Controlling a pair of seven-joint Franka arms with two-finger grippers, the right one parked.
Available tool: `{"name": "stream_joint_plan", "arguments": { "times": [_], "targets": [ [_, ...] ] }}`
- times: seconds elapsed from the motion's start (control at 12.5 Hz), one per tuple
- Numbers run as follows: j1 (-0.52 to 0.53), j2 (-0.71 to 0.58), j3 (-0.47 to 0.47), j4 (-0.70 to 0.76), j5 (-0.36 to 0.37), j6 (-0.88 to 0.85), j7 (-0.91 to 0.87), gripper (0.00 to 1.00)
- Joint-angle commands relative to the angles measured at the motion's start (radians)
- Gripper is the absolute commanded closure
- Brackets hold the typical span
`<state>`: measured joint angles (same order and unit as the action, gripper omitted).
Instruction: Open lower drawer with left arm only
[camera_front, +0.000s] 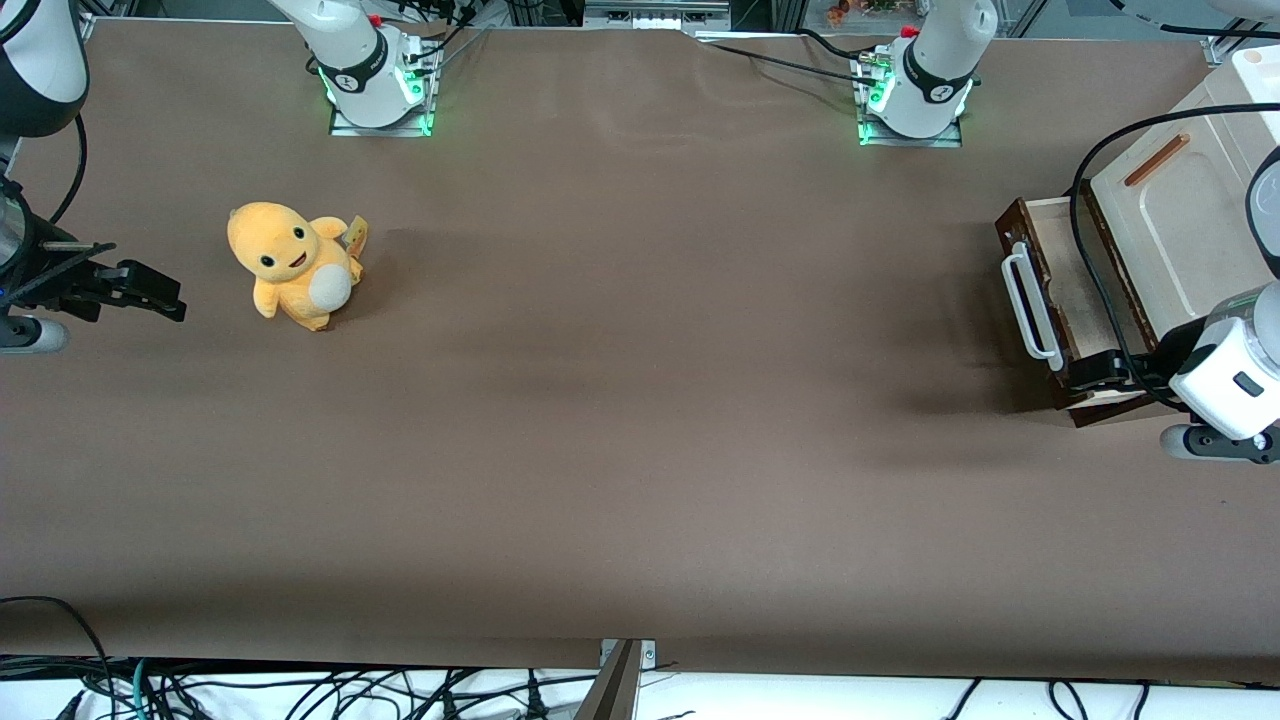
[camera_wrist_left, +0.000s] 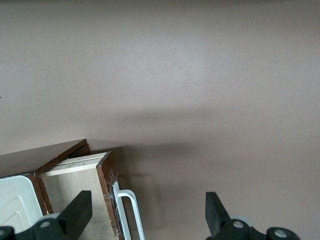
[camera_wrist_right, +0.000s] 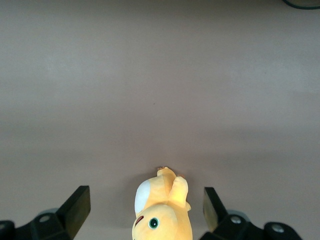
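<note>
Claw (camera_front: 1092, 372) above lower drawer (camera_front: 1058, 290), fingers spread.

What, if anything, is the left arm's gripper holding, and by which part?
Nothing: the gripper is open above the lower drawer, near its white handle.

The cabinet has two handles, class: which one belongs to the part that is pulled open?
The white bar handle on the lower drawer, whose beige inside shows. The orange-brown handle sits on the cream panel. The open gripper hovers beside the drawer.
</note>
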<state>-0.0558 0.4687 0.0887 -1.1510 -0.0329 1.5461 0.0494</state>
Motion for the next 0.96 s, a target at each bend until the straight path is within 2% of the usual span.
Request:
{"name": "stream_joint_plan", "arguments": {
  "times": [0.0, 0.88],
  "targets": [
    [-0.002, -0.024, 0.005, -0.024, -0.027, 0.009, 0.026, 0.00],
    [-0.016, -0.009, 0.002, -0.021, -0.030, 0.017, 0.020, 0.00]
  ]
}}
